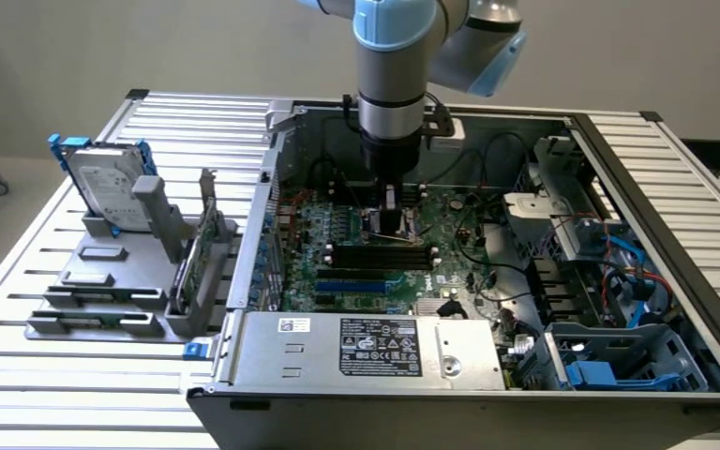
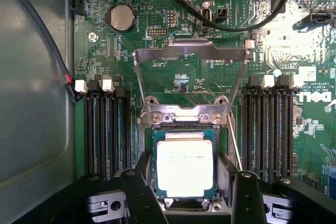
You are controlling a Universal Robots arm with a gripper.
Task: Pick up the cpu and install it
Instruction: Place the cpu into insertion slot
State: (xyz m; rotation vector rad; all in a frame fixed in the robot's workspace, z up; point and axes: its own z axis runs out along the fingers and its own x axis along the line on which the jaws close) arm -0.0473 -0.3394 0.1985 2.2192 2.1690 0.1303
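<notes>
Exterior cam sits high off one end of the open grey metal computer case [image 1: 460, 417] on the slatted silver metal worktop [image 1: 72, 384], angled down, far enough back to catch it all. Wrist cam stares straight down past the hand [image 2: 189, 182], close on the green circuit board [image 2: 173, 61]. Overlap: that board patch under the grey-and-blue robot arm [image 1: 392, 94].

The cpu [image 2: 185, 167] has a smooth, bright metal top. The board [image 2: 173, 77] is glossy green, the frame [image 2: 184, 115] bare shiny metal, and the table [image 1: 35, 375] ribbed metal.
</notes>
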